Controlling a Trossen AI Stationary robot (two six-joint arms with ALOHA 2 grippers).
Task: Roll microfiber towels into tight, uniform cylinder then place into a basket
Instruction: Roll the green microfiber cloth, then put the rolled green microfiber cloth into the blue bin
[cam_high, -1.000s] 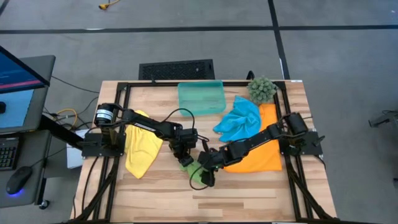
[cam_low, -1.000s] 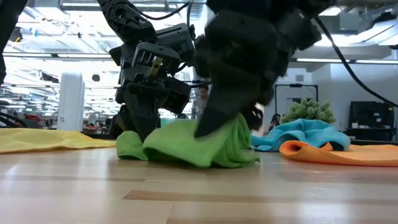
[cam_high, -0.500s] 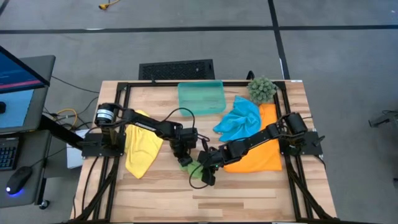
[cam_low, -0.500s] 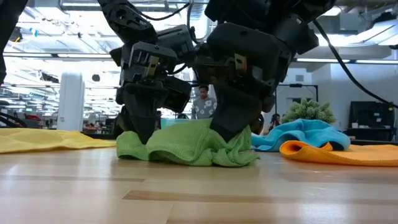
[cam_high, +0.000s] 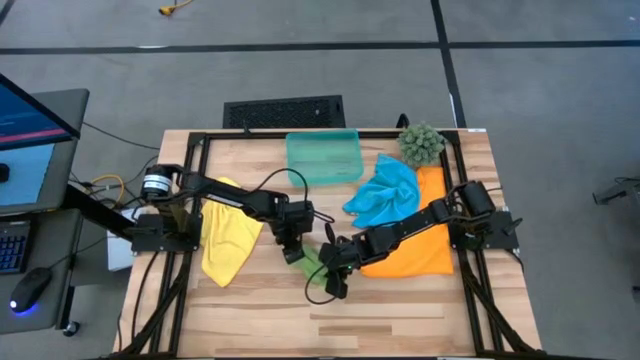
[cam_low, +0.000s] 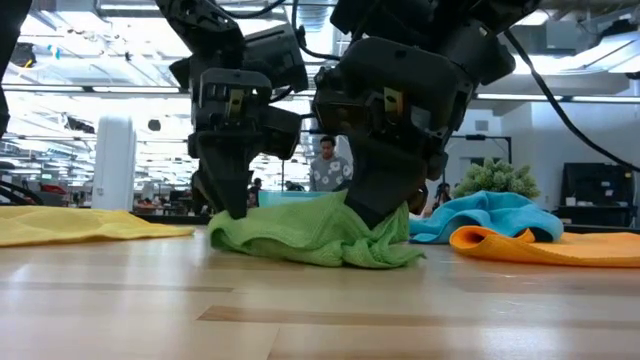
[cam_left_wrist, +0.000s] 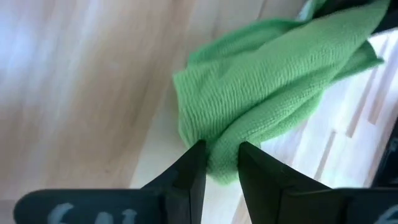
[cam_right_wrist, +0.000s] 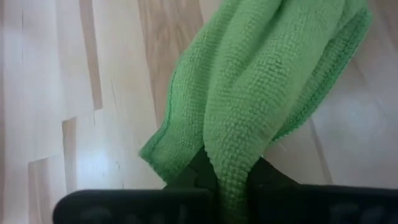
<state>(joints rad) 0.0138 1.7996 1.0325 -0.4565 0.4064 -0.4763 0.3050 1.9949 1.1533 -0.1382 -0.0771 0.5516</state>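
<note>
Crumpled green towel (cam_low: 318, 235), pinched by left hand (cam_left_wrist: 217, 163) and right hand (cam_right_wrist: 229, 176)

Most of the green towel (cam_high: 310, 262) was hidden under both grippers in the high view, so its folds could not be read. The orange towel (cam_high: 425, 250) was partly covered by the right arm and the blue towel (cam_high: 385, 192). Behind the arms in the low view, the person (cam_low: 325, 168) was blurred and largely blocked.
</note>
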